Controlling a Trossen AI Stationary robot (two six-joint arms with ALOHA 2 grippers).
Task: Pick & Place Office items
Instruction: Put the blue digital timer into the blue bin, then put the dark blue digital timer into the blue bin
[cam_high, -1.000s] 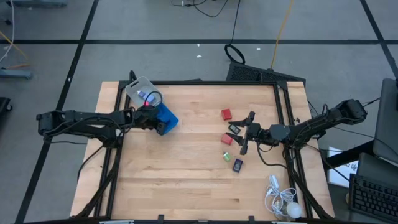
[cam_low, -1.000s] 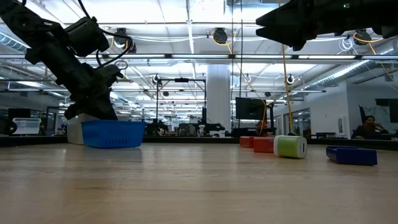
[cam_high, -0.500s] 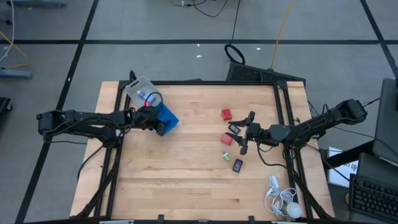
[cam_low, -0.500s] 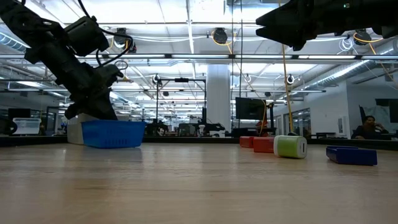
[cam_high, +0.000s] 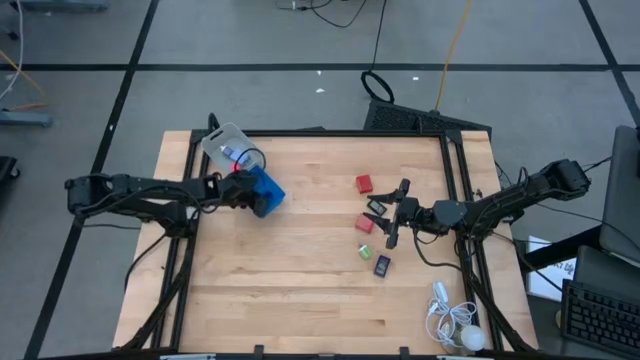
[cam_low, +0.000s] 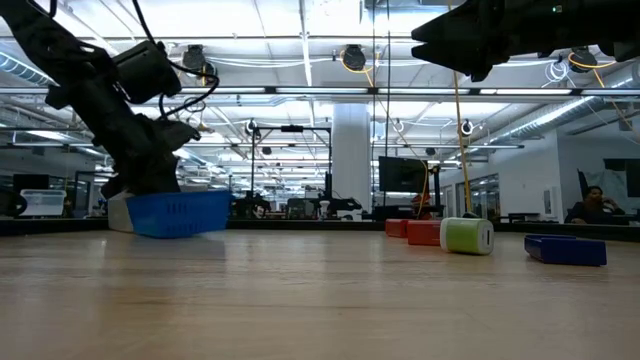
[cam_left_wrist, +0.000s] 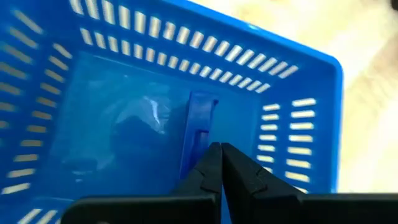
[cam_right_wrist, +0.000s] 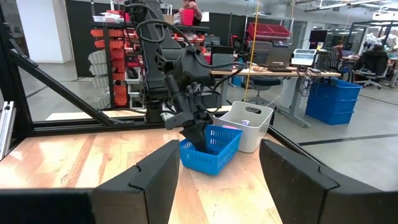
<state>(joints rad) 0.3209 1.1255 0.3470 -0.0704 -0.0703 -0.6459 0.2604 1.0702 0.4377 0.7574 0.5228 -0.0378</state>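
Tilted up a touch since a moment ago, the blue tray (cam_high: 268, 190) rides the left gripper (cam_left_wrist: 219, 152), clenched inside it, so ease out gently while the right gripper (cam_high: 392, 214) waits part-open over the office items (cam_high: 374, 225).

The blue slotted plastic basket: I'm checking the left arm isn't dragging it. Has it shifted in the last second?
Yes. In the low view the blue slotted plastic basket now sits tilted, one end lifted off the wooden table, nudged toward the left gripper.
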